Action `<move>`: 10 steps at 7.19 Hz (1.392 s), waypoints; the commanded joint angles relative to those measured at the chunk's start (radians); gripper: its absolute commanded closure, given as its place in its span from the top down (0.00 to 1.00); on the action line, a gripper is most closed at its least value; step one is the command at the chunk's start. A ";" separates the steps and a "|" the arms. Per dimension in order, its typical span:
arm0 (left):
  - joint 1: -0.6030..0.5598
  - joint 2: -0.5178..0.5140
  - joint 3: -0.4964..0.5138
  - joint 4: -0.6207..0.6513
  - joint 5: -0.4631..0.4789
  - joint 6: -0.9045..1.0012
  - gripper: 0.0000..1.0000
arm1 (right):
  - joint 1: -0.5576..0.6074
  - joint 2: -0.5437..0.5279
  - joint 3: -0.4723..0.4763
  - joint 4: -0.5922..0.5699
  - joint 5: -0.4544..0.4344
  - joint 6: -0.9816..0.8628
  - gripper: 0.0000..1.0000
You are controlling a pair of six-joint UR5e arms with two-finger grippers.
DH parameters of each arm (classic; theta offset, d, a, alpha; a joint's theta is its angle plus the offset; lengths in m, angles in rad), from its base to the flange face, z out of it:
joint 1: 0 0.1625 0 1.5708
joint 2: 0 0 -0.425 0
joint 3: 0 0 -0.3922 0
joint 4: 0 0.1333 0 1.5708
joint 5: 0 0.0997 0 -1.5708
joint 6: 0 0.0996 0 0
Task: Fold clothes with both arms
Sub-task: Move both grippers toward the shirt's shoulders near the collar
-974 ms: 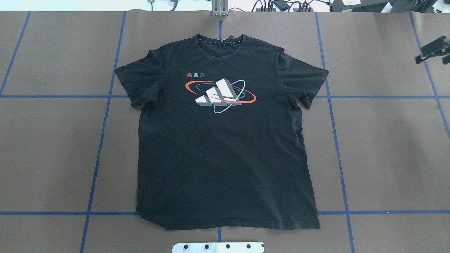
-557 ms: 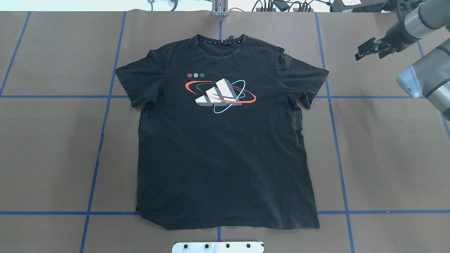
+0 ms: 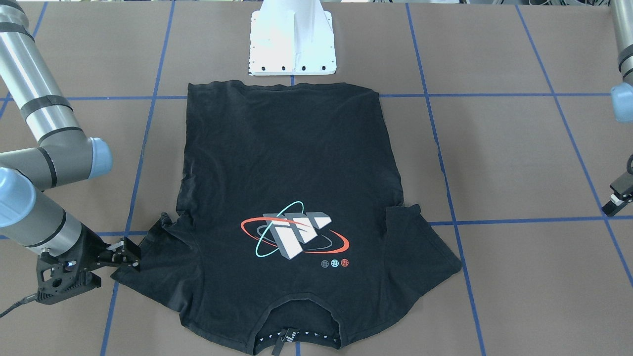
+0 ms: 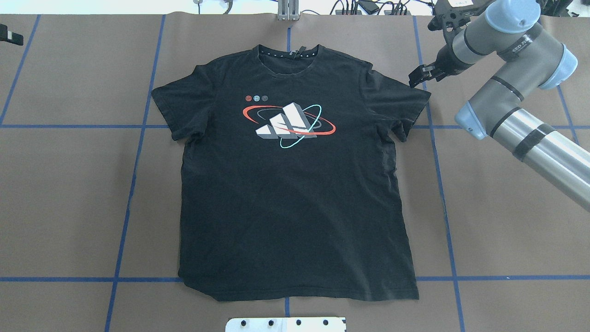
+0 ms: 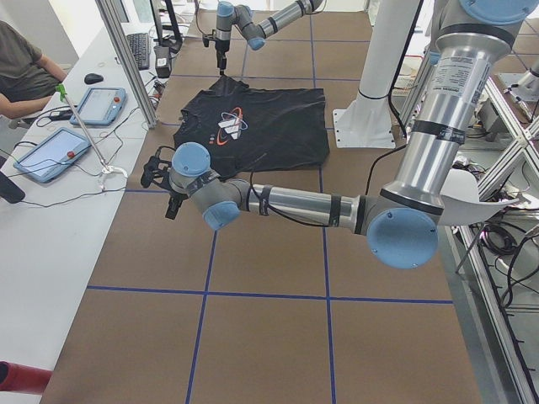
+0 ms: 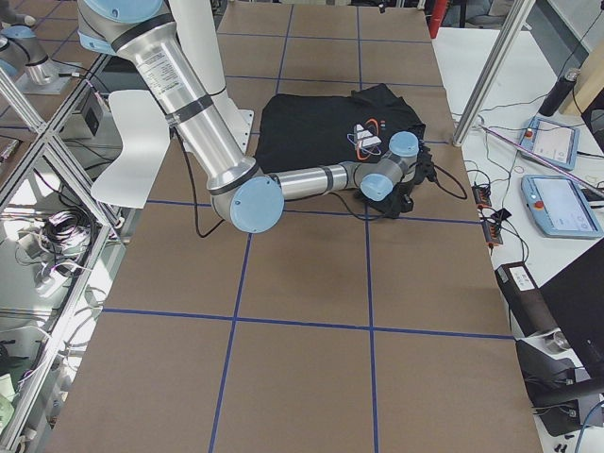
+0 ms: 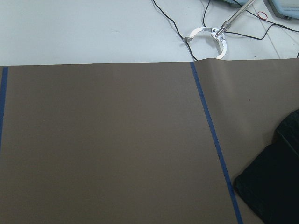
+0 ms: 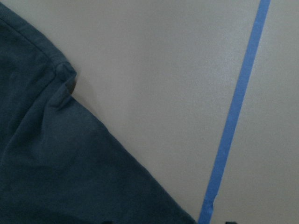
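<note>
Black T-shirt (image 4: 295, 198) lies flat, with a three-stripe picture and no words to read.
Right gripper (image 4: 418, 77) sits by the sleeve, fingers apart, holding nothing; left gripper (image 3: 615, 200) open and empty too.

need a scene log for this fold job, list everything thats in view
T-shirt: one, black with white, red and cyan chest graphic, flat mid-table, collar away from the robot
table: one, brown cover with blue tape grid
pedestal base: one, white, beside the shirt's hem
pendants: two, light blue screens, on the white bench
person: one, seated at that bench
right gripper: one, black, fingers open, by the sleeve on the robot's right
left gripper: one, black, over bare table beyond the other sleeve, fingers open
</note>
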 commanded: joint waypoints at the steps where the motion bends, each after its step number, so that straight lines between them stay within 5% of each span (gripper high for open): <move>1: 0.000 -0.002 -0.004 -0.004 0.000 -0.004 1.00 | -0.006 0.005 -0.038 -0.001 -0.007 -0.003 0.77; 4: 0.002 -0.003 -0.004 -0.004 -0.001 -0.002 1.00 | -0.008 0.010 -0.067 -0.004 -0.009 -0.009 0.72; 8: 0.002 -0.014 -0.002 -0.002 -0.002 -0.004 1.00 | -0.020 0.014 -0.079 -0.004 -0.009 -0.008 0.48; 10: 0.000 -0.020 -0.002 0.002 -0.002 -0.005 1.00 | -0.018 0.016 -0.078 -0.004 -0.004 -0.002 0.00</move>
